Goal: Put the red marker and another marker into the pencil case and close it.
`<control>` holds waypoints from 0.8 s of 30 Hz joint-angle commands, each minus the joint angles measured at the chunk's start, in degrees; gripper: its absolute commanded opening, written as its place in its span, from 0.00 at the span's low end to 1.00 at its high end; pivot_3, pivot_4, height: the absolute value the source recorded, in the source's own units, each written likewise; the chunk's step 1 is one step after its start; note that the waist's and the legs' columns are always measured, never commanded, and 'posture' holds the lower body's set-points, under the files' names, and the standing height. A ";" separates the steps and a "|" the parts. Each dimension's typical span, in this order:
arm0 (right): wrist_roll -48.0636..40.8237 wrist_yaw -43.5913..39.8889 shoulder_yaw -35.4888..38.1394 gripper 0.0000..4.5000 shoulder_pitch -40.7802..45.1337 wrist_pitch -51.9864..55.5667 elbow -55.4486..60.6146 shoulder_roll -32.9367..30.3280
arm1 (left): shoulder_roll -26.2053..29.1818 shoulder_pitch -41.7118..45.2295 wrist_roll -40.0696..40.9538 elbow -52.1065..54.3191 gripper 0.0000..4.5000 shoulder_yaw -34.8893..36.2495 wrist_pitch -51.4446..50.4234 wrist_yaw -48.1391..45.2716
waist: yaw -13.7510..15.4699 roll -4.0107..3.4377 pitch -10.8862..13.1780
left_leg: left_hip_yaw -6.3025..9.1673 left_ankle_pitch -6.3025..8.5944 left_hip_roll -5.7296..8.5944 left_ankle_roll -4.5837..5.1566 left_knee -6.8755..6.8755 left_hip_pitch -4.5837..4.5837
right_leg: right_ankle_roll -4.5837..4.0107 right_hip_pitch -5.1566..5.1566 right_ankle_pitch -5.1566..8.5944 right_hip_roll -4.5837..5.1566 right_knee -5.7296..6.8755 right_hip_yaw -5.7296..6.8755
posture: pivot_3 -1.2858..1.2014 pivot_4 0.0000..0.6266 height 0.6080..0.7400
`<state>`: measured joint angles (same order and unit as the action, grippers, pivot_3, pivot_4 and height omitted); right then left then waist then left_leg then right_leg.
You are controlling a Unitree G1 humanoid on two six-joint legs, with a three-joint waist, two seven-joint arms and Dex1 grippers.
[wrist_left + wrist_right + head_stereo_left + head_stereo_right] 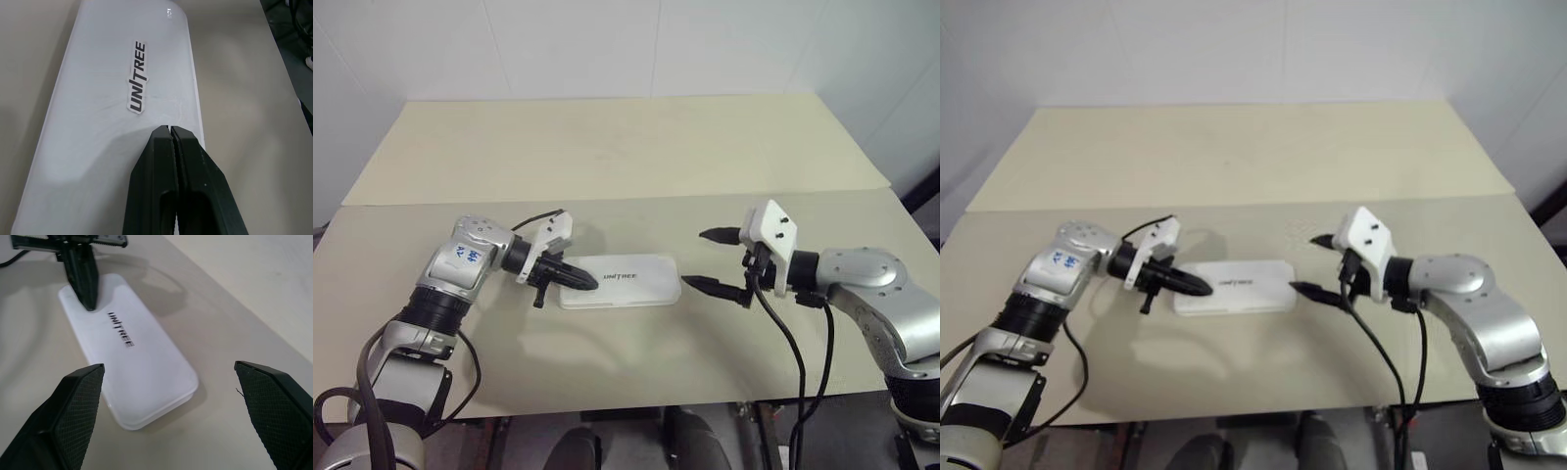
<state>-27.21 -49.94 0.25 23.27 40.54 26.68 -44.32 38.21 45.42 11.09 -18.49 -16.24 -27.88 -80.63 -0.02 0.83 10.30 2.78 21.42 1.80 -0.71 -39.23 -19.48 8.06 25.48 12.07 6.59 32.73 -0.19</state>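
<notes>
The white pencil case (631,284) lies flat on the table with its lid down and dark lettering (138,77) on top. My left gripper (587,282) is shut with nothing between its fingers, and its tips rest on the lid near the case's left end (88,298). To the right of the case my right gripper (697,258) stands open, a little above the table and pointing at the case's right end. Nothing is between its fingers (73,406). The red marker and the other marker are hidden or out of view.
The beige table (607,157) stretches back to a white wall, with a seam (636,198) across it behind the case. Black cables (793,362) hang from my right wrist over the front edge (636,403).
</notes>
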 commanded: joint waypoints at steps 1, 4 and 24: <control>-1.10 -0.92 0.20 1.00 -0.54 -0.24 2.57 -0.88 | 0.20 -0.39 -2.52 -0.53 0.01 -2.19 0.25 -0.16 | -0.01 0.00 0.00 | -0.01 0.00 0.00 0.00 0.00 0.03 | 0.00 -0.02 0.00 0.00 0.02 -0.01 | 0.52 0.24 1.00; -0.96 -0.87 0.04 1.00 -0.61 -0.39 2.46 -0.63 | 0.43 -0.36 -3.08 -0.46 0.01 -2.78 0.41 -0.02 | -0.01 0.01 0.00 | -0.04 0.01 0.00 0.03 0.00 0.08 | 0.00 -0.03 0.00 0.00 0.07 -0.05 | 0.52 0.24 1.00; 0.99 -0.63 -1.80 1.00 2.31 -2.87 -1.64 0.20 | -2.10 -2.56 12.11 22.58 0.01 14.44 -14.78 13.17 | -0.03 0.01 -0.01 | -0.05 0.03 -0.01 0.04 0.00 0.05 | 0.00 0.01 0.00 0.01 0.04 -0.10 | 0.52 0.24 1.00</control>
<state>-26.46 -50.41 -2.07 24.38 39.02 24.51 -44.18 36.40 43.12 20.63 0.34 -4.45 -41.04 -69.56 -0.06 0.84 10.30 2.73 21.46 1.79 -0.67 -39.23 -19.44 8.06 25.50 12.07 6.60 32.76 -0.29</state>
